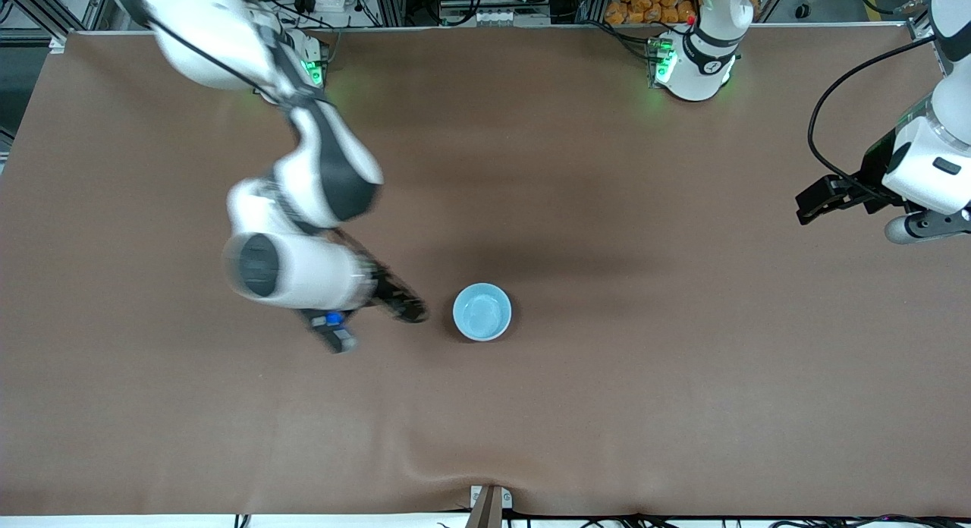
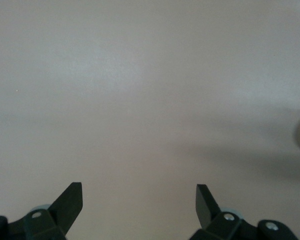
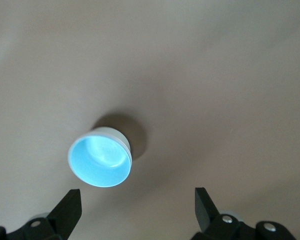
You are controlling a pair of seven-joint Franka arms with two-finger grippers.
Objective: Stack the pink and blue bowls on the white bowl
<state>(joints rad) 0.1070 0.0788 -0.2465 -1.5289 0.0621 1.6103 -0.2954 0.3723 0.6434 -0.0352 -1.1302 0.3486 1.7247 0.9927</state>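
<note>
- The light blue round plastic bowl [image 1: 482, 311] sat topmost on one stack mid-table; a pale rim showed beneath it.
- Right gripper [image 1: 379, 315], beside the stack, stood wide open, empty.
- Left gripper [image 1: 810, 207] waited open near its table end.
- Stacking looked finished.

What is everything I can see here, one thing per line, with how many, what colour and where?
blue bowl: one, light sky blue, upright on the table about midway between the arms' ends; a pale outer wall shows under its rim in the right wrist view, and I cannot tell whether other bowls sit beneath it.
table: one, brown covering, under everything.
right gripper: one, black fingers, open and empty, over the table beside the blue bowl, toward the right arm's end.
left gripper: one, black fingers, open and empty, over the left arm's end of the table; that arm waits.
</note>
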